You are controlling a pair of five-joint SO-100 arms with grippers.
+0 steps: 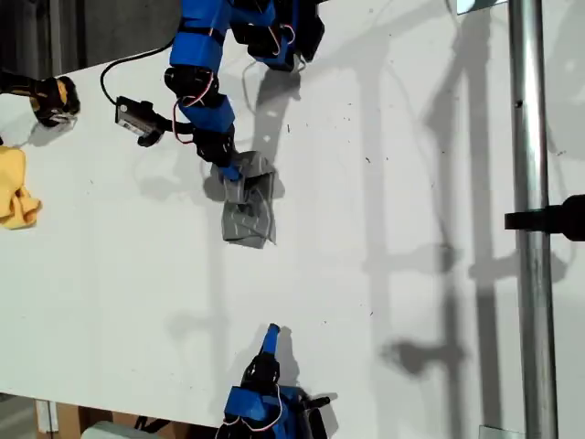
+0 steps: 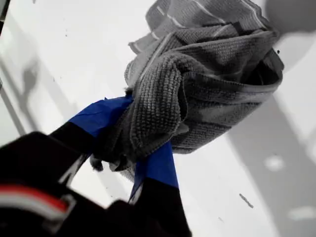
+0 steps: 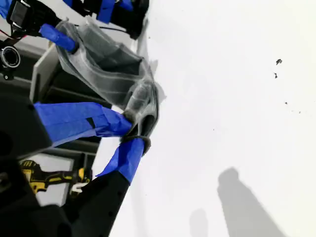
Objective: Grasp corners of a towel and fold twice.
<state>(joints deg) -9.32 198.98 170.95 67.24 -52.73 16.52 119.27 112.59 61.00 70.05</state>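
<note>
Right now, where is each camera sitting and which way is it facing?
Exterior view: overhead, looking straight down on the white table; both arms show, my first gripper holding the towel, my second gripper apart from it.
First wrist view: rides my first gripper, looking along its blue jaws at the bunched towel clamped there.
Second wrist view: rides my second gripper, looking across the table toward the first arm and the towel; its own jaws show.
Shared: all three views show the towel.
</note>
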